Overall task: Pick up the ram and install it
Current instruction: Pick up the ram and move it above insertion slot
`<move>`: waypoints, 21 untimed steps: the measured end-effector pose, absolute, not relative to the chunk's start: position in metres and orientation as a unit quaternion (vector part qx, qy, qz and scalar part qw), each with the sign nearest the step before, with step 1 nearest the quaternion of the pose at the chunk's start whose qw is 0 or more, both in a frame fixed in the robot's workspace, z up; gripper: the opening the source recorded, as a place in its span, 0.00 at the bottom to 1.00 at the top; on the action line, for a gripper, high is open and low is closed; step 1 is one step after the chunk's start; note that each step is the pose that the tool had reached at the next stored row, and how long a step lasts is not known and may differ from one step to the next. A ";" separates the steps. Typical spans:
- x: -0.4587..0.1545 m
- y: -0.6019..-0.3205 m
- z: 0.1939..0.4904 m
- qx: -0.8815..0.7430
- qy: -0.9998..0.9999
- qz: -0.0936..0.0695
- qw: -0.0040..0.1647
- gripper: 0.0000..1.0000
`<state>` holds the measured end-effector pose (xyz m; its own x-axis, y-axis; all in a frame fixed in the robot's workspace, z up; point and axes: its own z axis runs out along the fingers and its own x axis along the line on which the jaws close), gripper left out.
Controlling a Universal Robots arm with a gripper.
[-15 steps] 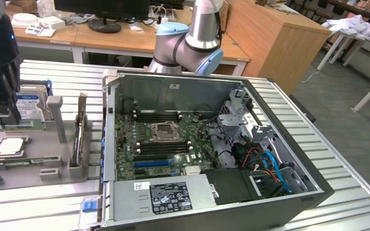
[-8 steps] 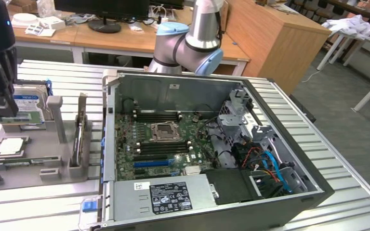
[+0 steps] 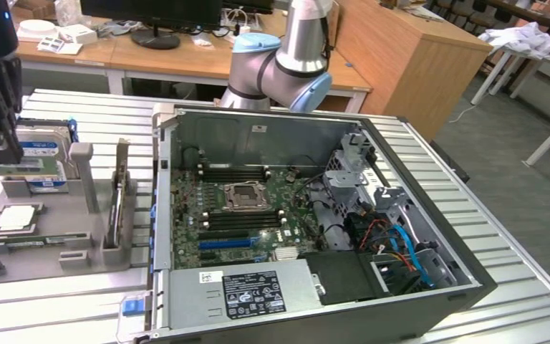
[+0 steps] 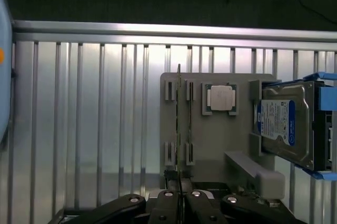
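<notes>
Black end effector [image 3: 3, 147], at the exterior view's left, is closed tight on the ram [image 4: 179, 124], which we see edge-on, held up above the grey holder [image 4: 210, 145] on the desk [image 4: 79, 119]. We judge the grasp made and the installing left: the ram is well apart from the open computer [image 3: 246, 136] further right. We count one ram gripped, one processor [image 4: 220, 98], one hard drive [image 4: 279, 121], one computer
</notes>
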<state>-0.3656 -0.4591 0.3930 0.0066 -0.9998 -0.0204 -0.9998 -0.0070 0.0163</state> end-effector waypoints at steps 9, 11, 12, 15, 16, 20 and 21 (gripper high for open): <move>-0.366 -0.459 0.401 -0.709 0.705 0.013 0.002 0.12; -0.366 -0.459 0.401 -0.709 0.705 0.013 0.001 0.12; -0.366 -0.459 0.401 -0.709 0.705 0.013 0.001 0.12; -0.364 -0.459 0.401 -0.710 0.705 0.013 0.001 0.12; -0.363 -0.459 0.401 -0.710 0.705 0.013 0.001 0.12; -0.358 -0.459 0.401 -0.709 0.705 0.013 0.001 0.12; -0.357 -0.459 0.401 -0.709 0.705 0.013 0.001 0.12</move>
<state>-0.3565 -0.4591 0.4014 0.0066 -0.9998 -0.0207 -0.9998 -0.0070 0.0164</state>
